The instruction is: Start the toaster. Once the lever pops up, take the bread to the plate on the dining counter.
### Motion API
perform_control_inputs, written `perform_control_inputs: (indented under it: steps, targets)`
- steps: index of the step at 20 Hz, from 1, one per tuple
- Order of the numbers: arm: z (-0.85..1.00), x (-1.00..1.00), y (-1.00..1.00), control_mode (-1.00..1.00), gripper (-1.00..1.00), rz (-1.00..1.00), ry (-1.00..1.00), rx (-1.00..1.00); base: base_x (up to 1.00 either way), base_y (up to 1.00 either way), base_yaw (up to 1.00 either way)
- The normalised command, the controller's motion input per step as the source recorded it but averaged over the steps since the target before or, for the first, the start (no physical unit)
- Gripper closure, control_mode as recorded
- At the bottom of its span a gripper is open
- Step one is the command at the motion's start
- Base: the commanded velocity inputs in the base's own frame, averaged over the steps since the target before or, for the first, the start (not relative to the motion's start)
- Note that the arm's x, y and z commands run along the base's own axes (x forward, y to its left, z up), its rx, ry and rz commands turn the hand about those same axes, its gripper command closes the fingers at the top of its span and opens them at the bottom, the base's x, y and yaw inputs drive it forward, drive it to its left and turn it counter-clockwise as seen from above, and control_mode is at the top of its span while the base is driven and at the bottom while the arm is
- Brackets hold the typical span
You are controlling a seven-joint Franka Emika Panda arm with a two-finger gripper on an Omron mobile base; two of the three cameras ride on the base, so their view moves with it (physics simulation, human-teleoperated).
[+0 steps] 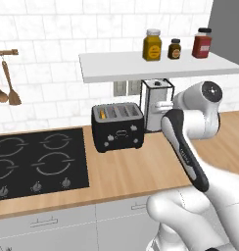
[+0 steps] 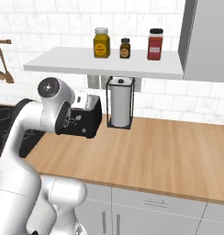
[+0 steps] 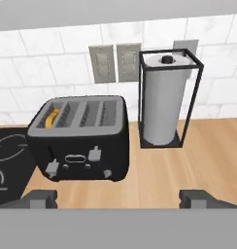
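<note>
Jaws spread wide and empty: our gripper [image 3: 118, 198] hangs above the wood counter [image 3: 188, 160] with its fingertips [image 3: 40, 198] far apart, aimed at the toaster's front. We judge this a lining-up pose, since the levers face us.

Going left to right along the counter, the black cooktop [image 1: 38, 164] fills the left end. Just beside it, back near the wall edge, stands the toaster [image 3: 81, 138], and the bread [image 3: 52, 117] sits down in its leftmost slot, only an orange edge showing. Two pale levers jut from the front, the left one lower. Close on the right stands a paper towel holder [image 3: 164, 99] against the wall; we judge it could crowd a sideways approach. Above, a shelf [image 1: 155, 66] carries three jars.
</note>
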Motion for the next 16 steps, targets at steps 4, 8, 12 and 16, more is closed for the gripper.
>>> perform_control_inputs:
  steps: [4,8,12,16]
  targets:
    - [0.0,-0.11,-1.0,-1.0,-1.0,0.0,0.0,0.1,0.0,0.0,0.0]
    - [0.0,-0.09,-0.86,-1.0,-1.0,0.0,0.0,0.09,0.0,0.0,0.0]
    - [0.0,-0.02,-0.27,-1.0,-1.0,0.0,0.0,0.03,0.0,0.0,0.0]
    - [0.0,0.0,0.0,-1.0,-1.0,0.0,0.0,0.0,0.0,0.0,0.0]
